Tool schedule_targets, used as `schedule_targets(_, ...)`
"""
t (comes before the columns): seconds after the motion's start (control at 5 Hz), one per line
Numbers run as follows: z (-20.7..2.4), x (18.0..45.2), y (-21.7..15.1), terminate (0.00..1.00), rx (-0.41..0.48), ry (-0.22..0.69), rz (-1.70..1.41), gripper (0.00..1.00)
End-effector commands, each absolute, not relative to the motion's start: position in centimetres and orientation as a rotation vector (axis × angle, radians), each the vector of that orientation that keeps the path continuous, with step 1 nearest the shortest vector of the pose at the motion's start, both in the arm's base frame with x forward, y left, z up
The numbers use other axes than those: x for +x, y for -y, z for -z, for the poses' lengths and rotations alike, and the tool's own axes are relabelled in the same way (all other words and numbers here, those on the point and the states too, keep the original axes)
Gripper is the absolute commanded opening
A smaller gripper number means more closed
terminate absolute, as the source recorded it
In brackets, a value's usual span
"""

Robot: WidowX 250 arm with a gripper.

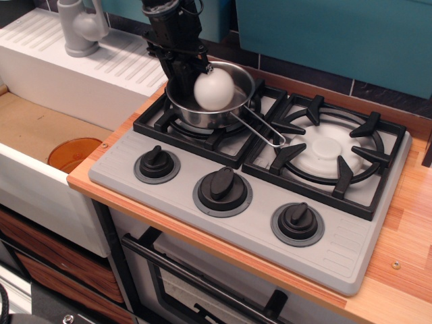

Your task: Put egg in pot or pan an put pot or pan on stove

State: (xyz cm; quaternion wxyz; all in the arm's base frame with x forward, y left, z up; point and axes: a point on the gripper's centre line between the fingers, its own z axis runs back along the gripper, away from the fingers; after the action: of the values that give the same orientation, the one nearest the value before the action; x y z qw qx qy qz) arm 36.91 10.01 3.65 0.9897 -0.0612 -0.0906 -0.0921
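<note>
The shiny steel pan (237, 75) rests on the left grate of the grey stove (169, 202), its wire handle (260, 128) pointing to the front right. The white egg (214, 88) lies inside the pan, near its middle. My black gripper (183, 71) comes down from above at the pan's back-left rim and is shut on that rim, just left of the egg. The arm hides part of the rim behind it.
The right burner (329, 150) with its black grate is bare. Three black knobs (222, 185) line the stove's front. Left of the stove is a sink basin (34, 121) holding an orange disc (73, 154), with a grey faucet (81, 27) behind. Wooden counter (408, 223) runs right.
</note>
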Motion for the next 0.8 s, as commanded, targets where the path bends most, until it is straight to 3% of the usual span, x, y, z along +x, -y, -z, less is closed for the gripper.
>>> schedule_targets(0.0,-6.8,36.6,-9.3,0.0,-0.089,0.166,0.19,1.0)
schedule_targets(0.4,-12.4,35.1,-8.2,0.0,-0.038,0.113,0.166,1.0)
schedule_targets(0.6,-14.2,34.7,-7.5,0.0,-0.019,0.103,0.155,1.0)
